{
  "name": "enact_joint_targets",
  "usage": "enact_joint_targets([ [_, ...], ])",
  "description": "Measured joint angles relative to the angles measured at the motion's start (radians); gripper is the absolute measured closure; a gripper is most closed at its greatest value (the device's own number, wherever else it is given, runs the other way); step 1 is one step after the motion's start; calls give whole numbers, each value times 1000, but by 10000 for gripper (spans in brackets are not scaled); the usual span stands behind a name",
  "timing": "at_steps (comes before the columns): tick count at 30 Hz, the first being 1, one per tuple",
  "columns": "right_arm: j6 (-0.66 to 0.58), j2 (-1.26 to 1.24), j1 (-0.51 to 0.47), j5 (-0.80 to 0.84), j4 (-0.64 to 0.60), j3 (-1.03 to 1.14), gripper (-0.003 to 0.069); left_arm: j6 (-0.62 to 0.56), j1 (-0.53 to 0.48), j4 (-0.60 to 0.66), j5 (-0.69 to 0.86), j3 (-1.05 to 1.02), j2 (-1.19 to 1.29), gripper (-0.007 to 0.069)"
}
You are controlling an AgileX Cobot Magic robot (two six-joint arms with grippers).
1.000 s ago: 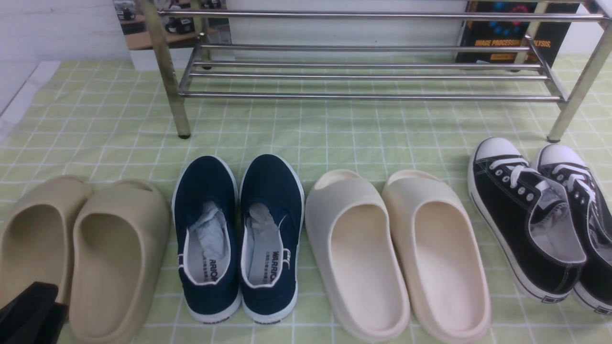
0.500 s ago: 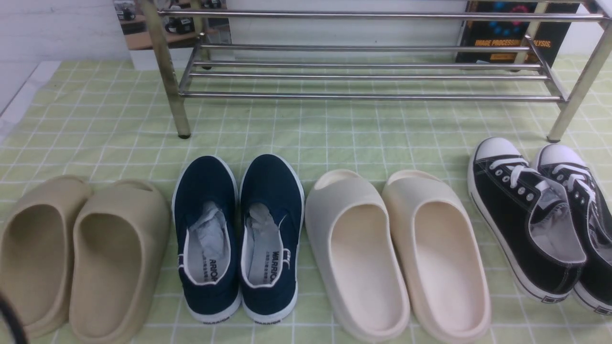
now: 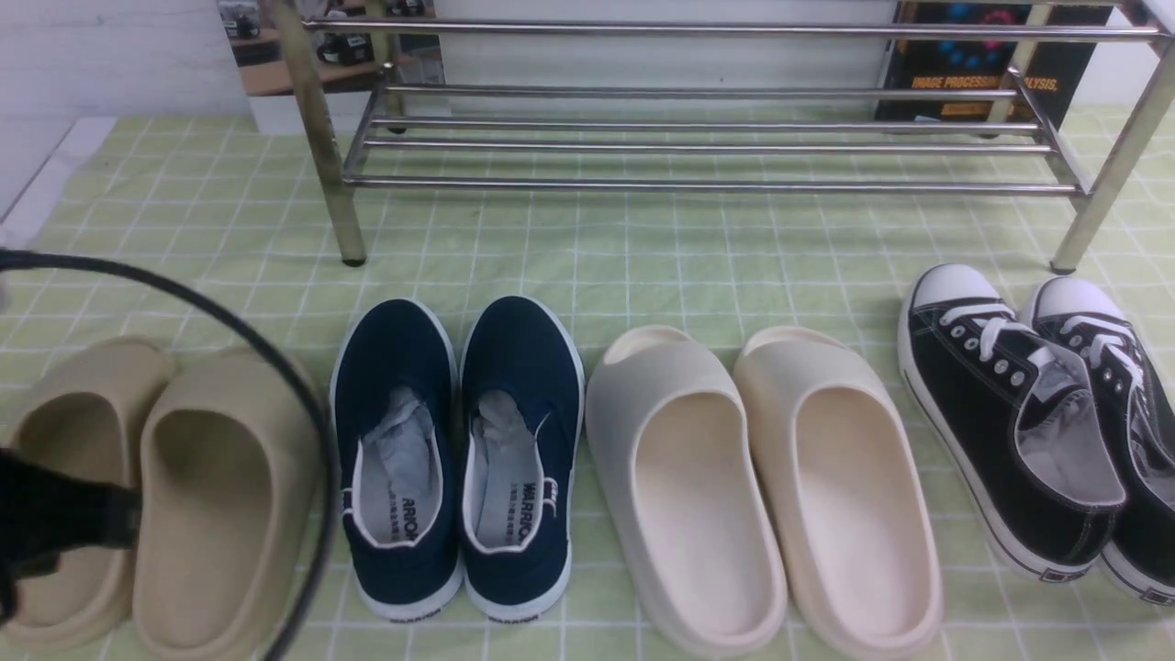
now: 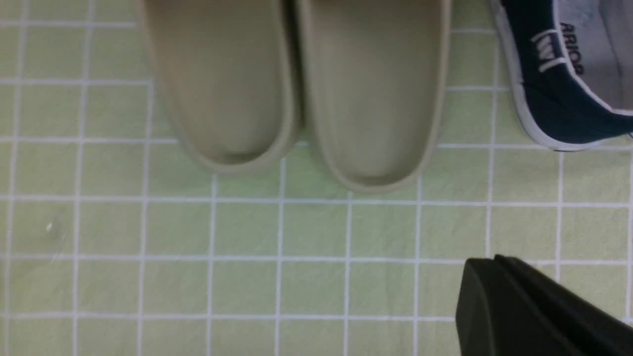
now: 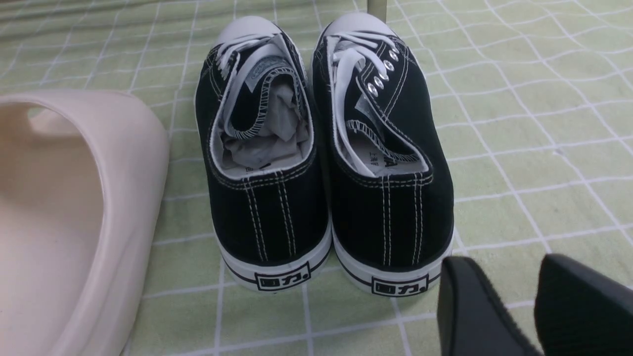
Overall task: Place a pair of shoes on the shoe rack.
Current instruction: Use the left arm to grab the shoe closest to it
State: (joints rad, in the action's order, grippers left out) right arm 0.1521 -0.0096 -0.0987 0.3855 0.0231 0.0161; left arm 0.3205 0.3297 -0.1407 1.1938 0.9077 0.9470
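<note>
**Front view: left arm swings in, navy pair not yet touched**

Within the last second the left arm point(image 3: 50, 519) has come back into the lower left corner. Its dark bulk now hangs over the beige slides point(image 3: 225, 496), and its cable point(image 3: 332, 496) loops right up to the navy slip-ons point(image 3: 509, 367). That looks like the start of a reach. No shoe has moved, so the task is barely begun.

The navy pair sits on the checked cloth point(image 3: 643, 266) between the beige slides and the cream slides point(image 3: 688, 496), well short of the shoe rack point(image 3: 707, 184). The two shoes touch side by side, with toes toward the rack and heels toward the robot. Their long axis runs near to far, roughly square to the rack's bars.

The left wrist view shows only one dark finger of the left gripper point(image 4: 514, 301), near the navy heel, but its jaws are shut. The right gripper point(image 5: 512, 269) has its fingers slightly apart and holds nothing, behind the black lace-ups point(image 5: 321, 148).
</note>
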Motion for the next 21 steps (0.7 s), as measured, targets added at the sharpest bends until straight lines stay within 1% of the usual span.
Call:
enact_joint_targets([
  [2,0,0,0,0,0,0,419,5,43,0,-42,0,86,611],
  [3,0,0,0,0,0,0,419,8,47,0,-47,0,95,611],
  [5,0,0,0,0,0,0,419,55,70,30,-104,4,211,529],
  [6,0,0,0,0,0,0,419,68,73,39,-115,7,246,507],
  [8,0,0,0,0,0,0,419,108,75,73,-142,26,336,407],
  [9,0,0,0,0,0,0,419,118,75,84,-152,32,366,373],
  [10,0,0,0,0,0,0,419,119,75,87,-156,33,373,365],
  [11,0,0,0,0,0,0,419,127,75,105,-190,44,431,305],
  [13,0,0,0,0,0,0,419,132,75,115,-219,51,460,267],
  [14,0,0,0,0,0,0,419,143,75,123,-261,63,514,230],
  [17,0,0,0,0,0,0,419,167,75,123,-314,85,579,209],
  [21,0,0,0,0,0,0,419,177,75,109,-371,100,663,225],
])
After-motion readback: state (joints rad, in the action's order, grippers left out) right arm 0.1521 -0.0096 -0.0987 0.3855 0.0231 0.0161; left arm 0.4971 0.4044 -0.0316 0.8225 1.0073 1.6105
